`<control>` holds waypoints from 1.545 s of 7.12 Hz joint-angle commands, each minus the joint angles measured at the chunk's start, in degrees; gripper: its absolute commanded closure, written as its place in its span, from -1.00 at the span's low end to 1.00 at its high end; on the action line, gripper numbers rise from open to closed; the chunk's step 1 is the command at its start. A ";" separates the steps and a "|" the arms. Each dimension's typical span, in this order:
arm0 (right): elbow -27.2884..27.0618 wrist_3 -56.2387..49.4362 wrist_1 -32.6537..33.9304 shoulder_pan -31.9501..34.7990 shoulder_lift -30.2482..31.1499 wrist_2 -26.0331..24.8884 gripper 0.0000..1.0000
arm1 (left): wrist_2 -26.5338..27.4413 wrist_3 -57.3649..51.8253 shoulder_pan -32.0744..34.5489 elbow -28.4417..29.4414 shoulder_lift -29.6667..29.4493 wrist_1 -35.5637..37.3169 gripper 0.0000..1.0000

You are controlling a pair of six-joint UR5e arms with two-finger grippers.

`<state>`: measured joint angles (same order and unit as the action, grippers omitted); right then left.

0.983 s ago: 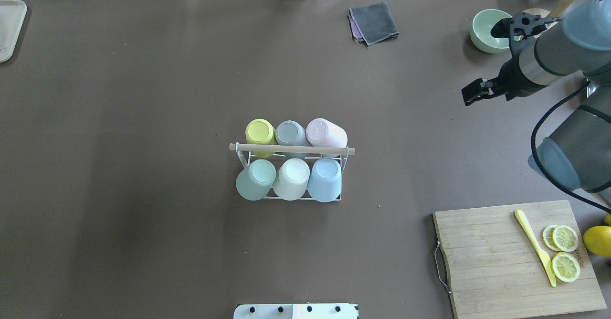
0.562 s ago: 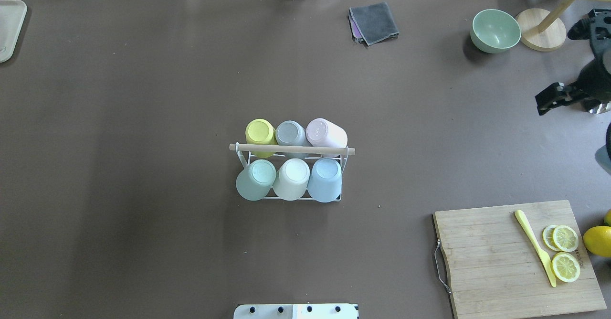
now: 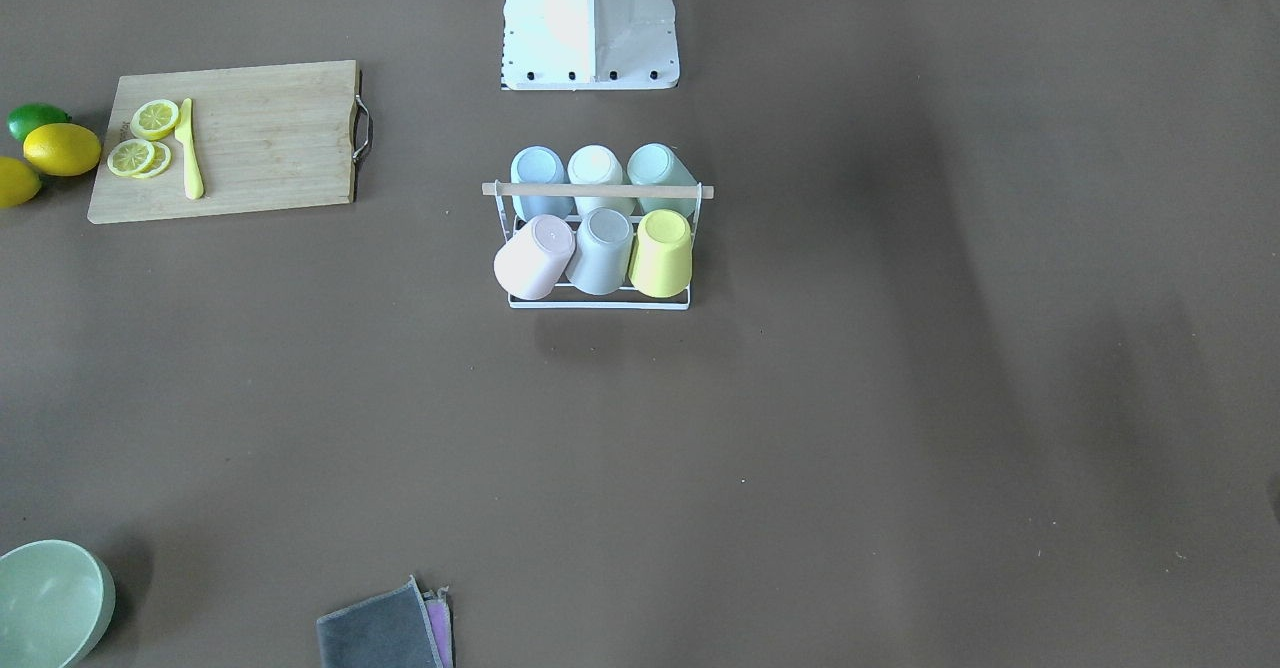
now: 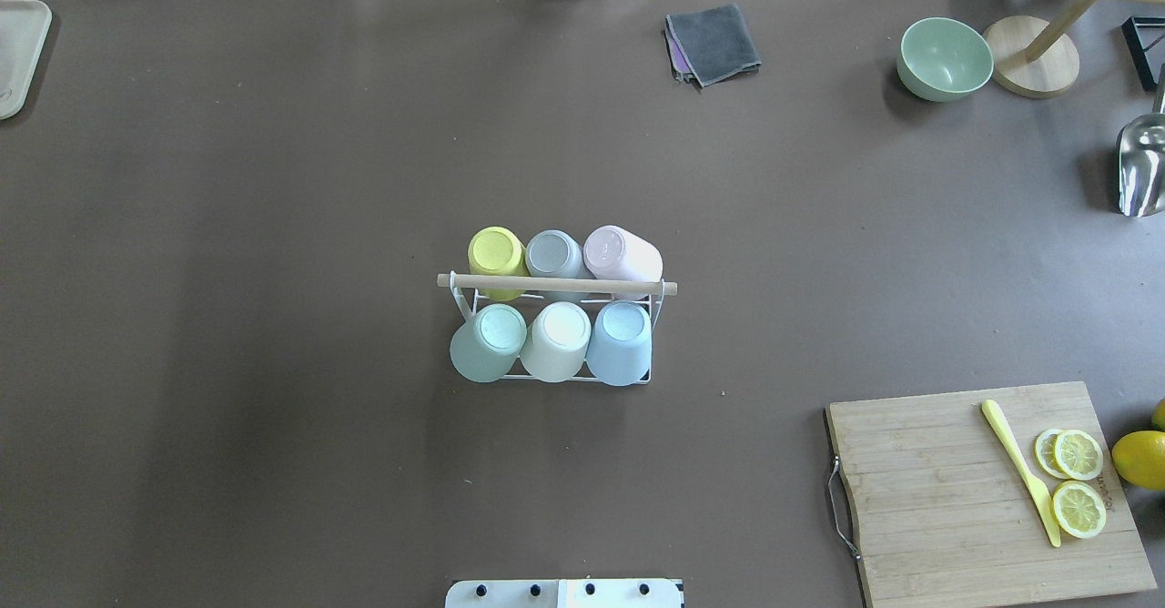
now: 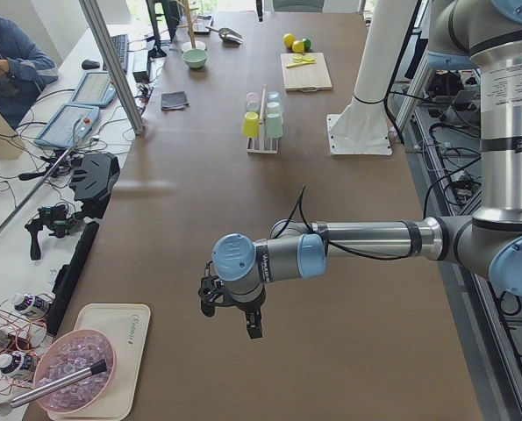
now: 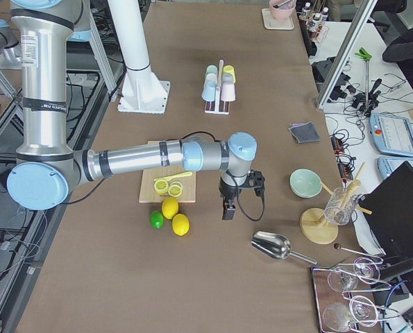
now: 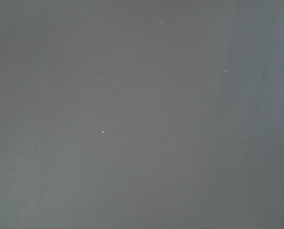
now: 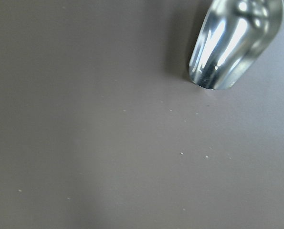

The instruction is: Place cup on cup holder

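The cup holder [image 4: 555,284], a white wire rack with a wooden rod across its top, stands mid-table and also shows in the front view [image 3: 600,190]. Several cups hang upside down on it: yellow [image 4: 496,258], grey [image 4: 553,255] and pink [image 4: 623,255] on the far side, green [image 4: 487,344], cream [image 4: 558,342] and blue [image 4: 621,342] on the near side. My left gripper [image 5: 230,317] hovers over bare table far from the rack. My right gripper [image 6: 227,207] hovers near the lemons. Both show only in side views, so I cannot tell whether they are open or shut.
A cutting board [image 4: 947,499] with lemon slices and a yellow knife [image 4: 1019,471] lies at the near right, a lemon [image 4: 1138,459] beside it. A green bowl [image 4: 945,58], a wooden stand [image 4: 1030,68], a metal scoop [image 4: 1142,167] and a grey cloth [image 4: 713,42] lie at the back.
My right arm has pulled back to the right and left the overhead view, uncovering the metal scoop. The rack and cups have not moved.
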<state>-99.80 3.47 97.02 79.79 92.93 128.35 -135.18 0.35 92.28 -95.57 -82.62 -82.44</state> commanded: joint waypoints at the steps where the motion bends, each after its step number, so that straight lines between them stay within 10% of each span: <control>1: 6.10 -3.29 -1.30 3.61 -0.38 3.75 -1.00 | 0.00 0.00 0.00 0.03 0.00 0.00 -0.98; 11: 3.73 -3.29 -1.40 12.49 0.76 7.97 -1.00 | 0.00 0.00 0.00 0.03 0.00 0.00 -0.98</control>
<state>-95.43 0.00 95.59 92.26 93.84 136.45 -135.18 0.35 92.28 -95.54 -82.62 -82.44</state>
